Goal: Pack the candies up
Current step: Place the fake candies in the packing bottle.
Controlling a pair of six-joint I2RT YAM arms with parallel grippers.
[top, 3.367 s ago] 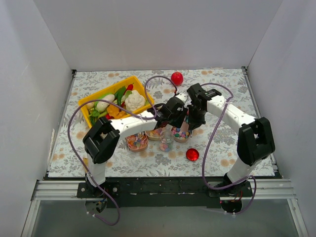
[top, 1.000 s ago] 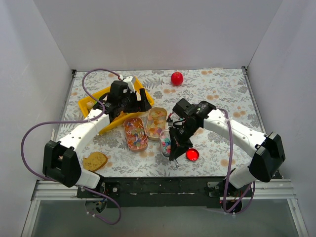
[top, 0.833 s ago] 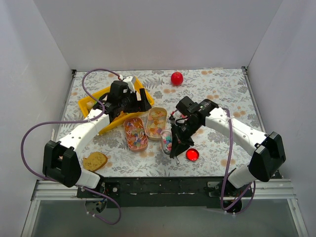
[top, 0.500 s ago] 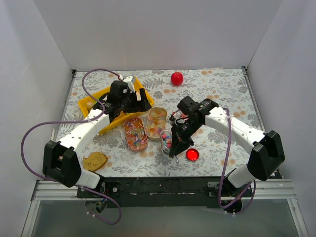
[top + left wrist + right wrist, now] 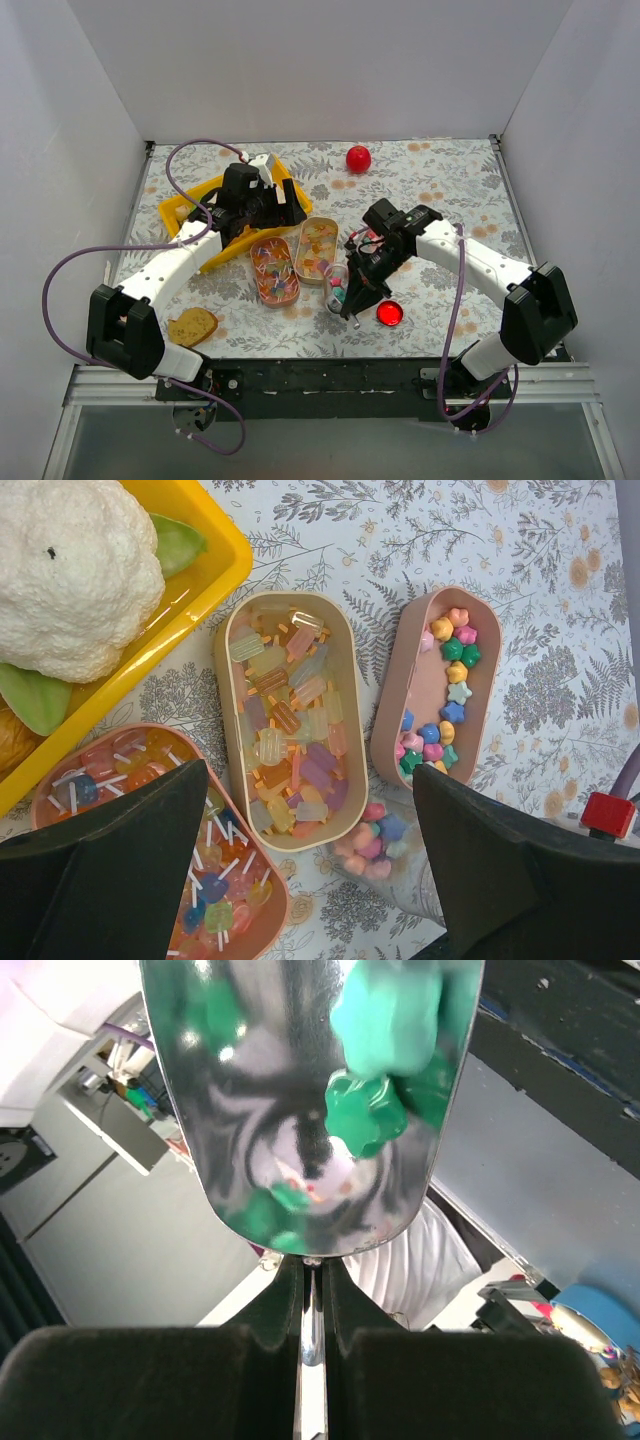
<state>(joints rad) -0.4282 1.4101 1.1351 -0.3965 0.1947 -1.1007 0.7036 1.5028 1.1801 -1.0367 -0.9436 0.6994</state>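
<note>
Against the view from above half a second back, the right end effector (image 5: 358, 282) has sunk a little toward the near edge, over the small clear jar (image 5: 336, 287). The left arm has not shifted, and its end effector (image 5: 268, 205) hangs at the inner end of the yellow tray (image 5: 171, 215). The worktop (image 5: 450, 180) wears a cloth printed with grey ferns and orange flowers. Plain white walls (image 5: 320, 70) close it in on three sides, and a metal rail runs along the near edge. A red ball (image 5: 358, 158) lies near the far edge, a red lid (image 5: 389, 313) is just right of the jar, and a slice of toast (image 5: 192, 326) is by the left arm's base.

From the left wrist, the left end effector's fingers (image 5: 110, 870) stand wide apart with nothing between them. The candies (image 5: 290, 740) lie below. Lolly-shaped pieces with orange sticks fill the middle oval dish (image 5: 222, 690). Bright ones with white sticks fill the dish (image 5: 45, 805) on its left, and small star shapes line the pink dish (image 5: 395, 705) on its right. A toy cauliflower (image 5: 75, 575) sits in the tray.

From the right wrist, the end effector is clamped on the thin handle of a metal spoon (image 5: 280, 1110). A green candy (image 5: 365, 1120) and a paler one (image 5: 390, 1010) rest in its bowl.
</note>
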